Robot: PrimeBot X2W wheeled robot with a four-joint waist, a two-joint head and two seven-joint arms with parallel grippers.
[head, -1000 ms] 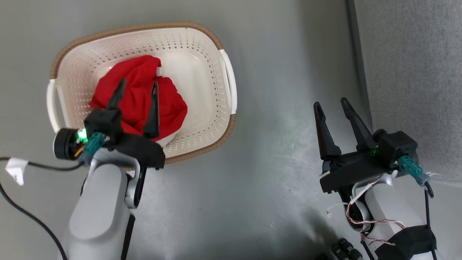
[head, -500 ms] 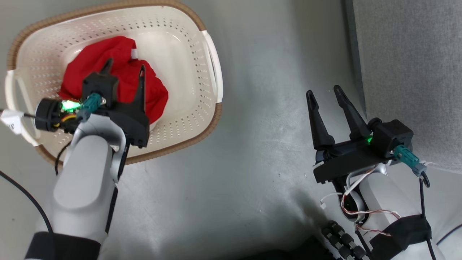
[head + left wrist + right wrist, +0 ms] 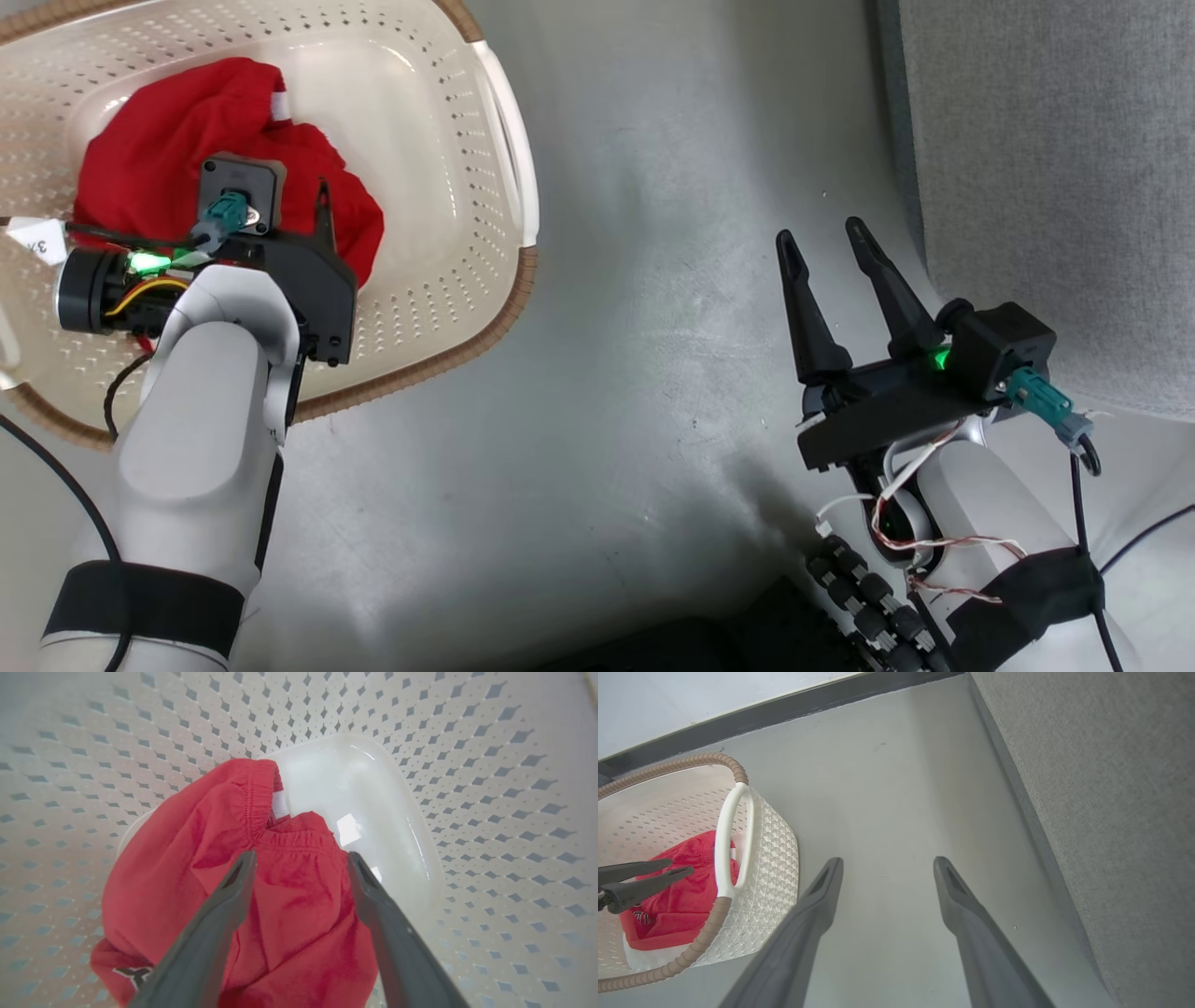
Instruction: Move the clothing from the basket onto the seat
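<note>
Left wrist view looks down into the basket, where the left gripper hangs, fingers spread above the clothing, likely poised to pinch it. It lies crumpled on the basket's bottom: bright red, gathered elastic hem, small white tag. The right gripper, fingers spread and empty, hovers near the seat.

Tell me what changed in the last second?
The left fingers dipped lower into the basket, over the red clothing, open and gripping nothing. The head view itself shifted too. The right fingers stayed open over the floor beside the seat; the clothing lies unmoved.
</note>
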